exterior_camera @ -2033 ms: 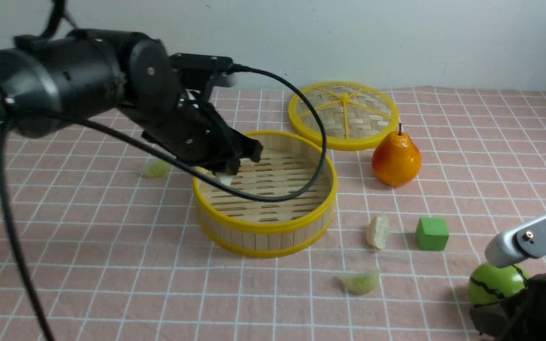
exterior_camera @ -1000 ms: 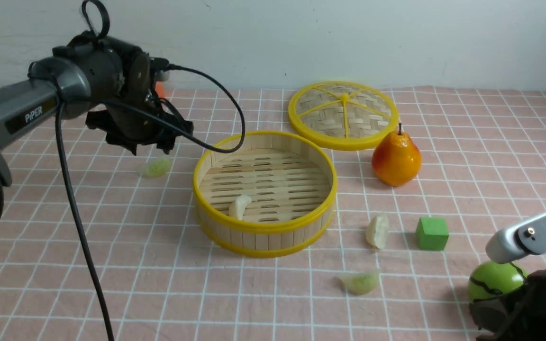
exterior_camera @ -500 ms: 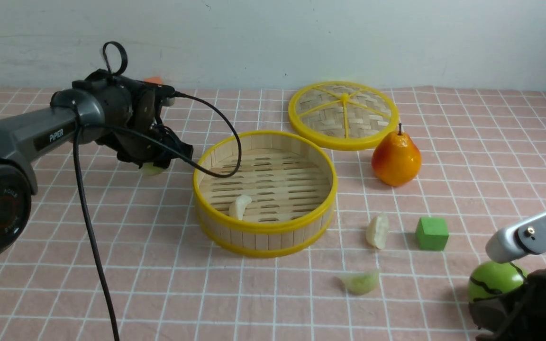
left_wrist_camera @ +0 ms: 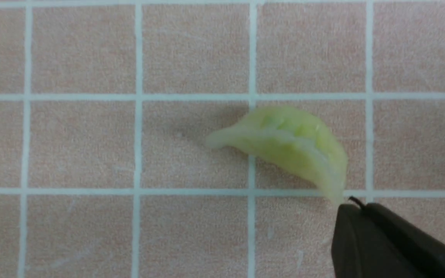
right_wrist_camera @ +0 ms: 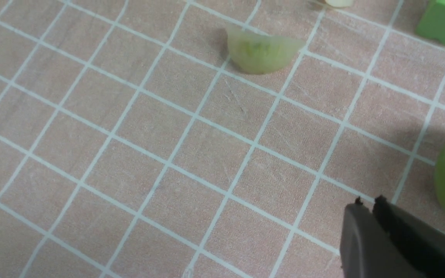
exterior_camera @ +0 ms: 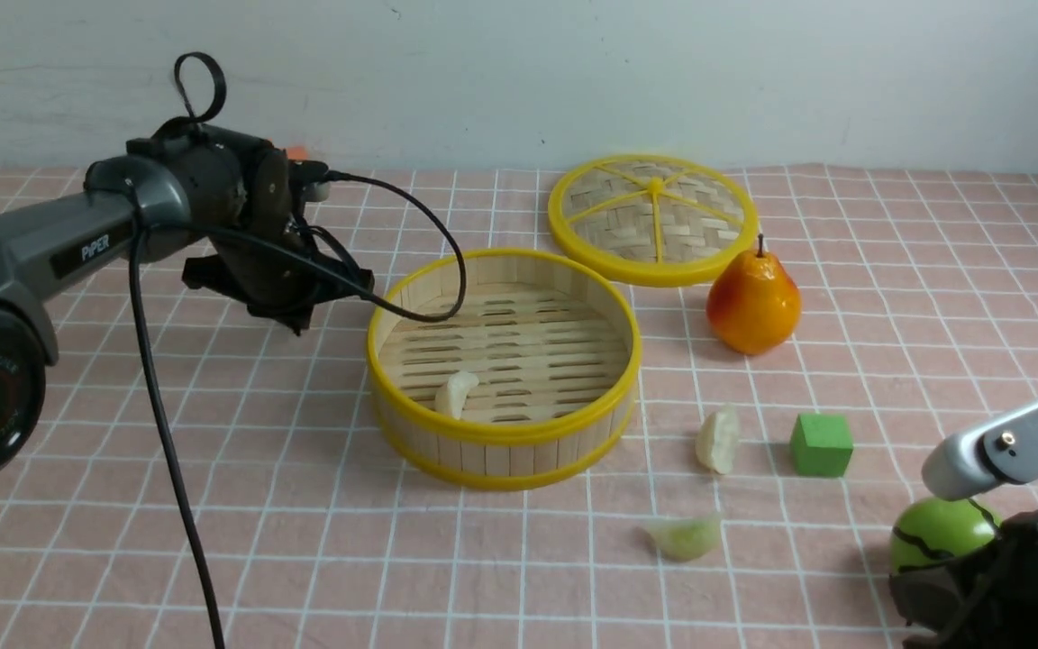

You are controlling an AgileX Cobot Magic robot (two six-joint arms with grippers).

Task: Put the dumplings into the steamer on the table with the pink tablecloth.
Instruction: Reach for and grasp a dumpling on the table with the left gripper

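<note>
- The pale green dumpling (left_wrist_camera: 284,143) is judged light, soft and slick, and is best taken across its plump middle.
- It lies on the tabletop (exterior_camera: 213,505) left of the steamer (exterior_camera: 519,455), beside the left tool (left_wrist_camera: 352,210); this tool is shut.
- One whitish dumpling (exterior_camera: 456,393) is held in the steamer.
- A white dumpling (exterior_camera: 718,440) and a greenish dumpling (exterior_camera: 684,536) lie to its right.
- The right tool (right_wrist_camera: 367,204) is pressed together, empty.

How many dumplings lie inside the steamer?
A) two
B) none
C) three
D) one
D: a single whitish dumpling lies on the slatted floor of the steamer, close to its near wall.
</note>
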